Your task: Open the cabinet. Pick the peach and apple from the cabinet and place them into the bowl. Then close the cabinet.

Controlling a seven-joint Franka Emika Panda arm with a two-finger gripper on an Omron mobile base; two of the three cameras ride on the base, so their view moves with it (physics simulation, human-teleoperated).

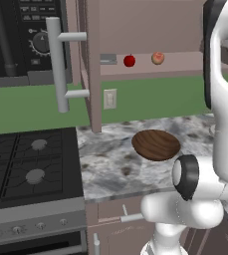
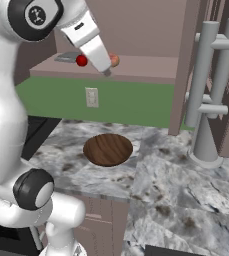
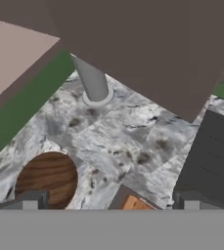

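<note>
We saw the cabinet [image 1: 135, 30] standing open, with the apple [image 1: 129, 61] and the peach [image 1: 158, 58] on its inner shelf: the hand [image 2: 106, 72] hung just in front of the shelf edge, the peach right behind it and the apple a little to its side. Its fingertips [image 3: 30, 201] stood wide apart and held nothing. The bowl [image 2: 108, 149] sat on the marbled table [image 2: 176, 190], well below the hand.

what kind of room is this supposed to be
A rendered home kitchen, most likely: a gas stove beside a marble-look counter, an open wall cabinet holding an apple and a peach, and a wooden bowl below.
</note>
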